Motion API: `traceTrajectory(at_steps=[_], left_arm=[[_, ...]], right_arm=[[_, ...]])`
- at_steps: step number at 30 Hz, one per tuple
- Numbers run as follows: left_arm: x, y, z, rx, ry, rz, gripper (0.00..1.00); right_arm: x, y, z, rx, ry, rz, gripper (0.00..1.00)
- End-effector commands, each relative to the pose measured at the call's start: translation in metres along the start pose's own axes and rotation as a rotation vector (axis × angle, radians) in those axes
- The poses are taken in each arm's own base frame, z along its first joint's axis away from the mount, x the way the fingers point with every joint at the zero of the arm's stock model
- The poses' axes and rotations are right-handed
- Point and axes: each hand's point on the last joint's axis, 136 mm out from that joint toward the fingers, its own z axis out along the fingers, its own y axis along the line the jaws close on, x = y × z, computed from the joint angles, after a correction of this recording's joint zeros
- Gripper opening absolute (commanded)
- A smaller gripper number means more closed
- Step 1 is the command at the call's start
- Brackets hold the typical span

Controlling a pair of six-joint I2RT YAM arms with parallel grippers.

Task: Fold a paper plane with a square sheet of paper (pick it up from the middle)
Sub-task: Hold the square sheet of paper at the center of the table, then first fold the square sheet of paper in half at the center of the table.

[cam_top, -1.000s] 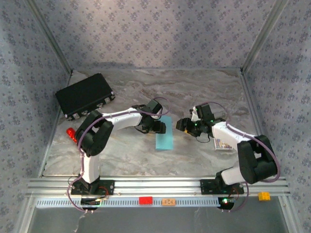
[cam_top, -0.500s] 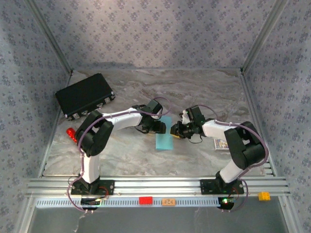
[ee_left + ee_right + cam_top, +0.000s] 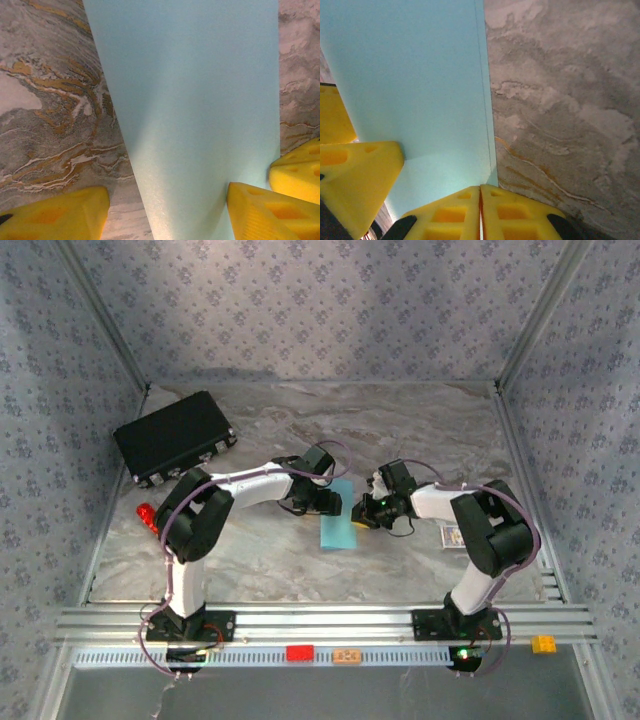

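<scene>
From above, the square sheet of paper (image 3: 338,528) lay near centre frame. Left wrist: the left gripper (image 3: 165,200) stood spread astride it. Right wrist: the right gripper (image 3: 480,200) was pressed together at its right edge (hold unclear). Light, limp, probably best pinched mid-edge.

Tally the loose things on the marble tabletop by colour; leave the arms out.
Black: 1, the case
Red: 1, the stick
Light blue: 1, the sheet of paper
Multicoloured: 1, a small card
Total: 4
</scene>
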Motion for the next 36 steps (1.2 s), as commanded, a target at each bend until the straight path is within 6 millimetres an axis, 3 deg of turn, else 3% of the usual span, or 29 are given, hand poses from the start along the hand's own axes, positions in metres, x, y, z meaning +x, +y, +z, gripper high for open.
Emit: traceTrajectory(at_steps=[1,11,16,30,36], left_arm=[[0.003,0.002,0.013,-0.012,-0.016,0.012,0.65],[-0.022,-0.014,-0.024,0.115,-0.185,-0.082,0.72],[-0.026,-0.013,-0.032,0.198,-0.234,-0.164,0.75],[-0.015,-0.008,-0.017,0.218,-0.2,-0.23,0.77],[-0.012,-0.016,-0.012,0.228,-0.171,-0.199,0.73]], right_arm=[[0.014,-0.034,0.004,0.136,0.043,0.053,0.09],[0.011,-0.037,0.0,0.146,0.024,0.059,0.09],[0.009,-0.036,-0.001,0.139,0.017,0.057,0.09],[0.007,-0.031,-0.005,0.112,-0.004,0.067,0.09],[0.006,-0.029,-0.005,0.104,-0.009,0.068,0.09]])
